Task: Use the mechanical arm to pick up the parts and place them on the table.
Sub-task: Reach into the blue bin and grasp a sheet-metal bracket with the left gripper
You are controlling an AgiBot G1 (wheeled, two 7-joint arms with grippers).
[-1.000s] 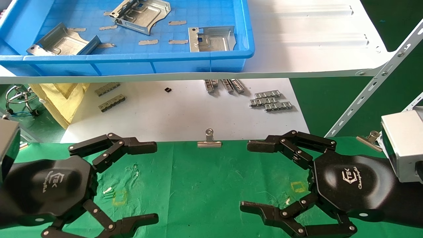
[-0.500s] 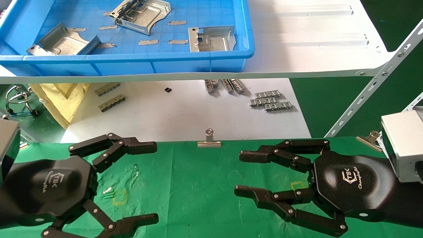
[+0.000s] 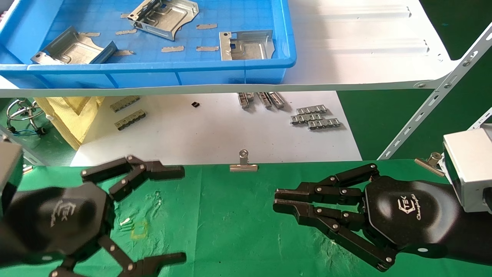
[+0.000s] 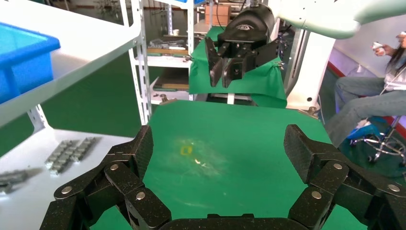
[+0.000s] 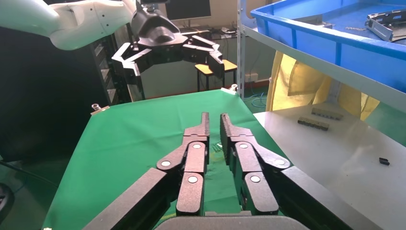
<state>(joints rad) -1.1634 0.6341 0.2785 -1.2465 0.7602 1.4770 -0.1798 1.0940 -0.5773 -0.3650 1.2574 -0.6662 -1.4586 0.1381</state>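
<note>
Three silvery stamped parts lie in the blue tray (image 3: 230, 73) on the white shelf: one at the left (image 3: 73, 48), one at the back (image 3: 165, 17), one at the right (image 3: 246, 45). One also shows in the right wrist view (image 5: 388, 21). My left gripper (image 3: 181, 214) hovers open and empty over the left of the green table (image 3: 230, 231); its own view shows it wide open (image 4: 221, 151). My right gripper (image 3: 276, 200) is shut on nothing over the right of the table, fingers nearly together (image 5: 214, 122).
Silver binder clips (image 3: 243, 163) (image 3: 428, 161) sit on the table's far edge. Small grey clip strips (image 3: 315, 117) (image 3: 128, 115) lie on the lower white board, and a yellow cloth hangs beside its left end. A slanted shelf brace (image 3: 434, 100) runs at the right.
My right gripper has closed from wide open to nearly together, holding nothing. My left gripper has shifted slightly and stays open.
</note>
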